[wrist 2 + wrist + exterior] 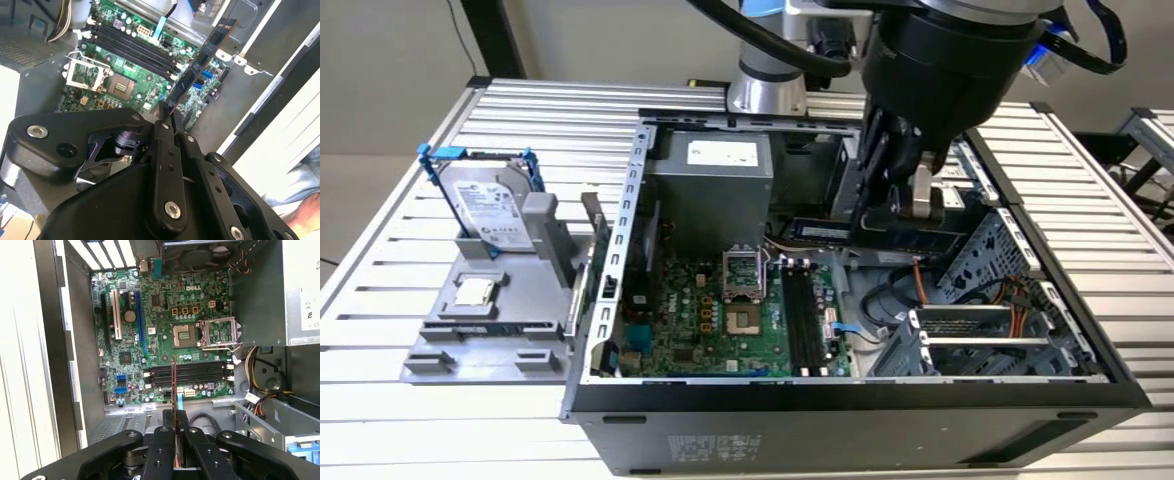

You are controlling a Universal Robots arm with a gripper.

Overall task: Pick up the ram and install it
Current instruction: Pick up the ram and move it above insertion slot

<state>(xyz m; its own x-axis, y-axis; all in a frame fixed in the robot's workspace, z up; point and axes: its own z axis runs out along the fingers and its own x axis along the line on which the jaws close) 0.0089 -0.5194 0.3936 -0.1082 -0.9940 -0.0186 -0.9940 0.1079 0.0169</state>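
The ram (200,60), judged light, stiff yet fragile, is pinched across its flat faces by the end effector (167,114); the motherboard's slots (132,47) lie beyond it.

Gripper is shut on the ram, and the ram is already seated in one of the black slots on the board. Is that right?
Not quite. The gripper is shut on the ram, but the ram is not seated: the second wrist view shows it held in the air above the board, with the black slots bare.
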